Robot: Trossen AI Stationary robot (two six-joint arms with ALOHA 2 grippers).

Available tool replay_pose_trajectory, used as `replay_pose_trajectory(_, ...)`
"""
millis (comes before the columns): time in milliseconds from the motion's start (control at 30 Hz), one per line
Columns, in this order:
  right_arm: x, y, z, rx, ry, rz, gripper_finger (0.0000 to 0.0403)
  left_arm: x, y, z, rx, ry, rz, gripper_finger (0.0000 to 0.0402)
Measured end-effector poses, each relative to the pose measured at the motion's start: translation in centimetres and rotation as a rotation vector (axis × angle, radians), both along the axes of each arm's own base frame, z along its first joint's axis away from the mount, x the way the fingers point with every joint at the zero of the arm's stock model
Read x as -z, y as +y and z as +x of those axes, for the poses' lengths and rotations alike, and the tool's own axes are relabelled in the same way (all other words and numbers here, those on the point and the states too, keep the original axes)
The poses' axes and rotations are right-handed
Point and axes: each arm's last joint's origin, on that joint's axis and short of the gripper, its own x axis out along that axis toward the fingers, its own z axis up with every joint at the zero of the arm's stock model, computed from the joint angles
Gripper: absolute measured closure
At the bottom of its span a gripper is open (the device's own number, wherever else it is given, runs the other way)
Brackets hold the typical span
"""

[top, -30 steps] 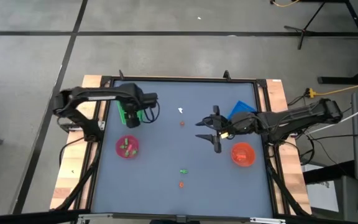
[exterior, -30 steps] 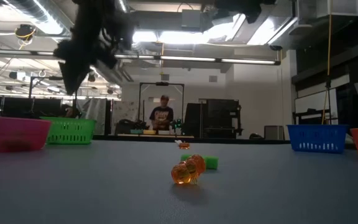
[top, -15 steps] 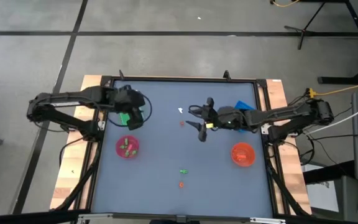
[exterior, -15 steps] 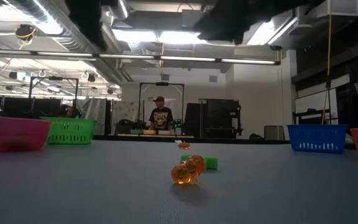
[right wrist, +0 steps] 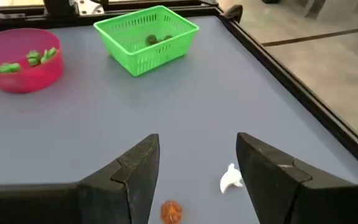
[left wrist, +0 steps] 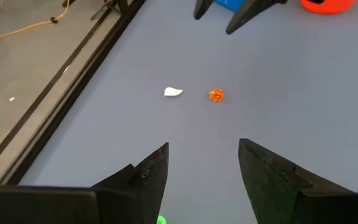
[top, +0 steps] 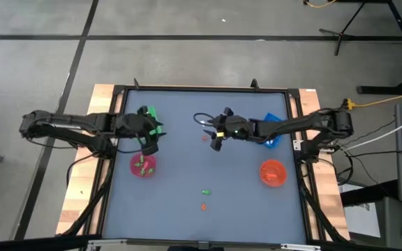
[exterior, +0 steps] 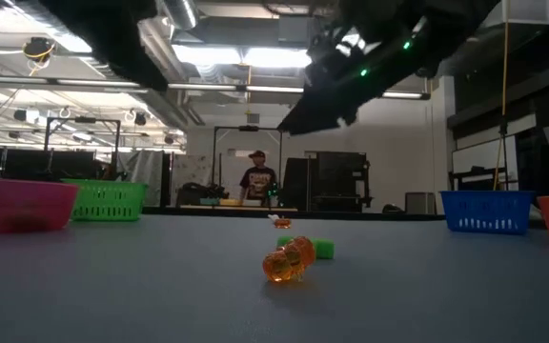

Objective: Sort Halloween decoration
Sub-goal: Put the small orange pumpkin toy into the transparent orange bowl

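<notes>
Right gripper [top: 210, 132] hung above the table's far middle, fingers spread apart, nothing between them. In the right wrist view its 2 dark fingers [right wrist: 135, 171] framed bare grey table [right wrist: 166, 112], with a white figure [right wrist: 231, 178] and an orange figure [right wrist: 171, 211] lying near each other just ahead of the tips. The high view put that white figure [top: 202, 124] and orange figure [top: 204, 138] right beside the gripper, not touching it.

Left gripper [top: 153, 134] sat over the left side, between the green basket [top: 147, 122] and the pink bowl [top: 143, 164]. Its fingers [left wrist: 151, 174] were parted too and held nothing; the left wrist view looked across to the same white [left wrist: 173, 92] and orange [left wrist: 216, 94] pieces, well apart from it.

Green basket [right wrist: 146, 37] held 2 dark-green pieces [right wrist: 157, 39]. Pink bowl [right wrist: 20, 59] held several green pieces [right wrist: 33, 57]. Orange bowl [top: 272, 172] sat on the right, blue basket [top: 272, 129] partly under the right arm.

Nearer the front edge lay 1 green figure [top: 206, 191] and 1 orange figure [top: 203, 206], close together; in the low view the orange one [exterior: 288, 259] was in front of the green one [exterior: 324, 250]. A person [exterior: 255, 181] stood in the room behind.
</notes>
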Motion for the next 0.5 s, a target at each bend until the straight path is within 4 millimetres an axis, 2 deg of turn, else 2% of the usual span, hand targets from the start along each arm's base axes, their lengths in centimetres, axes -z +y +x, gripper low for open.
replay_pose_trajectory(267, 3.8, -0.3, 2.1, -0.058, -0.006, 0.036, 0.0189, 2.4, 0.0, 0.0, 0.0, -0.032, -0.001, 0.0224)
replay_pose_trajectory(500, 7.5, -0.4, 2.7, -0.058, 0.083, 0.046, 0.0189, 2.7, 0.0, 0.1, 0.0, -0.05, -0.001, 0.0224)
